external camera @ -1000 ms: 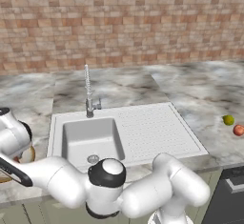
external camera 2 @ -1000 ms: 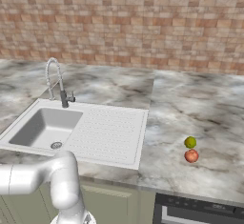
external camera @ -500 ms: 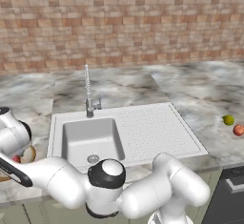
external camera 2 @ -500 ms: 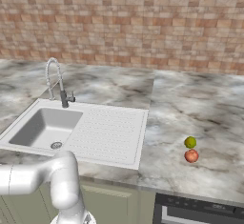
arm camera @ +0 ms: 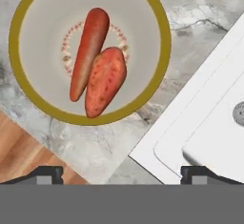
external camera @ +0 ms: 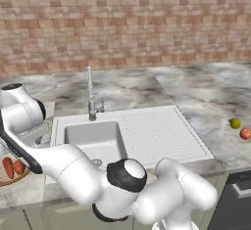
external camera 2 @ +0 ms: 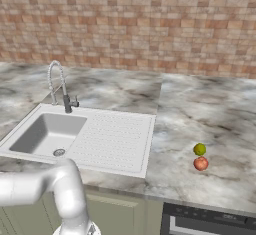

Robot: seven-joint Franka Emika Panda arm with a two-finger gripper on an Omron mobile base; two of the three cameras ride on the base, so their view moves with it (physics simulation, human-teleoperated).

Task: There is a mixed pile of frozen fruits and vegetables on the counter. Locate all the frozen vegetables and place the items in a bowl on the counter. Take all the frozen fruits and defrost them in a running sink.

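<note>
Hand view shows my claw [arm camera: 122, 173] spread wide and released above the bowl [arm camera: 159, 61], both frozen vegetables [arm camera: 97, 66] lying inside it touching, sink [arm camera: 209, 123] edge just beside, bare tabletop [arm camera: 86, 142] between.

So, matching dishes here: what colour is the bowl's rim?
Golden-brown rim on the bowl, clearest in the hand view.

Over the bowl [arm camera: 143, 94]: open air, with the long piece [arm camera: 88, 49] and the stubby piece [arm camera: 106, 80] lying touching inside.
Sink basin [external camera 2: 47, 134]: bare and deep.
Obstacle: tall faucet [external camera 2: 60, 86] at the basin's back edge.
Right surface [external camera 2: 200, 114]: broad and bare around the green ball [external camera 2: 200, 149] and red ball [external camera 2: 201, 163], which sit just beside each other.
</note>
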